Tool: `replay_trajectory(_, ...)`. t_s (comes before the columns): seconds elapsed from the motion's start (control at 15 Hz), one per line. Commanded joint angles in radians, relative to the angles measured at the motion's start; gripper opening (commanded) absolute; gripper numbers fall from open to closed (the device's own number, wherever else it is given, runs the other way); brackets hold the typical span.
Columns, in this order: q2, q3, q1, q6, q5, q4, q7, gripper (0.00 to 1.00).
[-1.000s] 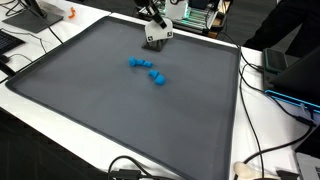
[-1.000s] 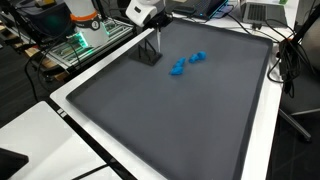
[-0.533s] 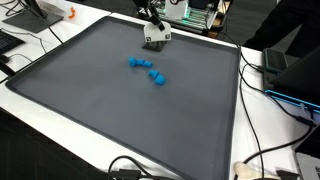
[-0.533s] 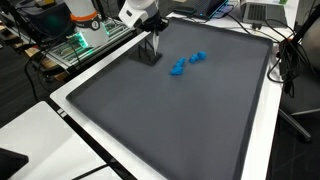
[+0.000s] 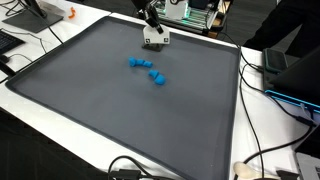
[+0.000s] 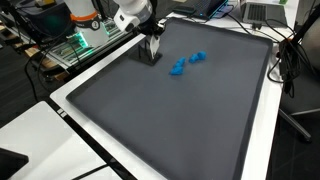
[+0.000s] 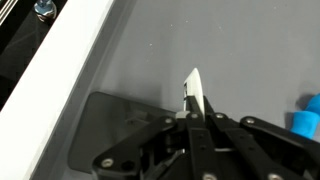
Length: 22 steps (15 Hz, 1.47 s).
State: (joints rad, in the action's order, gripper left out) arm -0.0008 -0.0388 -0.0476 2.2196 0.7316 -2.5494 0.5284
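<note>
Exterior views raised, sharing mat (image 5: 100, 110); wrist close behind gripper (image 7: 192, 88)

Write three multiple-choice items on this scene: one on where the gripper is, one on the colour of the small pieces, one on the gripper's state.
1. Where is the gripper?
A. over the small pieces
B. near an edge of the grey mat, apart from the pieces
C. off the table

2. What colour are the small pieces?
A. red
B. yellow
C. blue

3. How do the jaws stand?
A. shut
B. wide open
C. out of every view

Answers:
1 B: in both exterior views it stands by the mat's border, with the pieces nearer the middle.
2 C: both exterior views show them bright blue.
3 A: the wrist view shows the fingertips together.
</note>
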Motion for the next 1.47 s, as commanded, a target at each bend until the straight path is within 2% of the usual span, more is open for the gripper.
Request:
replay_trajectory(0.0, -0.045, -0.008, -0.005, 0.051, 0.063, -0.061, -0.021, 0.01)
replay_trajectory(0.73, -0.055, -0.011, -0.009, 0.158, 0.243, -0.126, -0.166, 0.01)
replay_trajectory(1.4, -0.058, -0.011, -0.010, 0.208, 0.259, -0.148, -0.178, 0.01)
